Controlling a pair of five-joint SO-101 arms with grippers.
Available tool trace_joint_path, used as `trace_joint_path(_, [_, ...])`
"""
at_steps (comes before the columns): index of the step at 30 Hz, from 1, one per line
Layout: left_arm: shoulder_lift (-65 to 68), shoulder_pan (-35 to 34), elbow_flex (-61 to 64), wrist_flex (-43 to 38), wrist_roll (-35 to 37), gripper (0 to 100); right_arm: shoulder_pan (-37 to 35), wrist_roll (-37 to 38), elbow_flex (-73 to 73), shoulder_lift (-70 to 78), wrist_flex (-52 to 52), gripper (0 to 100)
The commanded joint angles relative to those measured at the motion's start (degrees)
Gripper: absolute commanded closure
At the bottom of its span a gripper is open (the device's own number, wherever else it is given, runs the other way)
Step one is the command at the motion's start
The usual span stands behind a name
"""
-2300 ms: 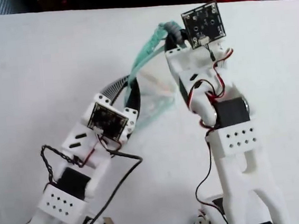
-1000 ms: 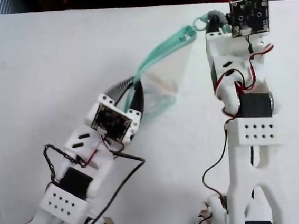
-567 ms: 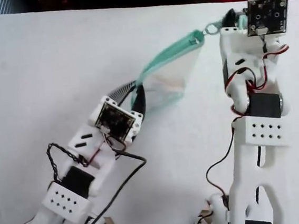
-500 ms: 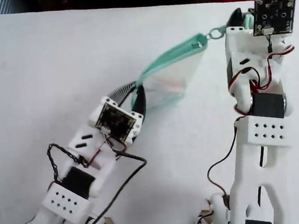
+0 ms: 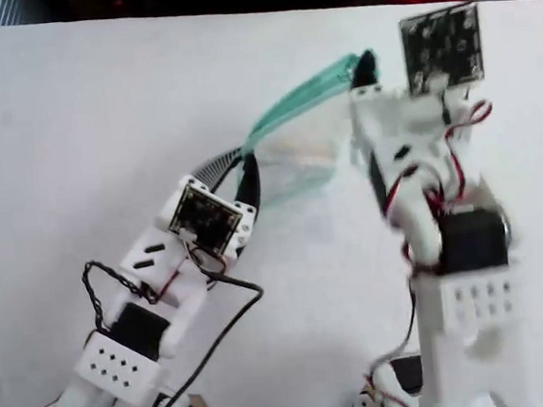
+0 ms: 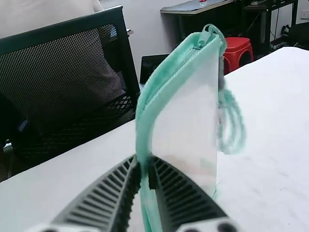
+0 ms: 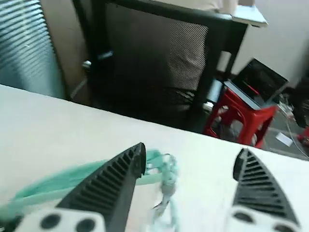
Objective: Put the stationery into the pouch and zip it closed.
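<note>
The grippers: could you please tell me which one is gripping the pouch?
The left gripper, shut on the zipper edge of the pouch; the right gripper stands open.

The pouch (image 6: 188, 116) pinched in the left hand (image 6: 145, 164) has a clear, slightly frosted body edged by a mint-green zip band. A cord (image 6: 231, 125) of the same mint green hangs at its end far from that hand. The left hand's fingers (image 6: 106, 193) are black with a ribbed pattern, set on white bases, and the right hand (image 7: 191, 152) shows the same black ribbing on white. The bench (image 5: 71, 117) is plain white. The arms' shells (image 5: 455, 311) are white, with red and black wires (image 5: 459, 147) running over them. Beyond the left hand stands a black mesh chair (image 6: 63, 82), and beyond the right hand a red stool (image 7: 236, 121).
</note>
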Motion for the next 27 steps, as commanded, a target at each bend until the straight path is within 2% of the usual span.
trace_joint_path(1, [0.2,0.0,0.8,0.4,-0.2,98,-7.1,0.3,-5.8,-5.9,6.7,73.7])
trace_joint_path(5, [0.2,-0.8,0.7,0.4,0.0,98,-8.1,0.2,-8.7,-6.9,10.8,73.9])
trace_joint_path(9, [0.1,-5.1,-0.5,0.0,0.9,98,-2.3,0.1,-8.3,-6.8,15.3,74.0])
trace_joint_path(11, [0.1,-8.0,-1.8,0.5,4.7,98,0.4,0.1,-5.9,-7.3,16.7,74.1])
trace_joint_path(14, [0.1,-13.4,-4.1,1.0,11.2,98,3.6,0.1,-0.4,-7.3,18.5,74.1])
trace_joint_path(20, [0.1,-29.0,-16.4,13.0,19.8,98,9.8,-0.8,18.4,-7.3,11.2,74.1])
trace_joint_path(23, [0.4,-34.2,-18.6,10.9,16.9,98,13.0,-4.2,26.8,-7.3,6.3,74.1])
trace_joint_path(27, [0.5,-34.7,-18.9,5.1,4.1,98,14.3,-6.0,35.9,-7.3,-0.7,74.1])
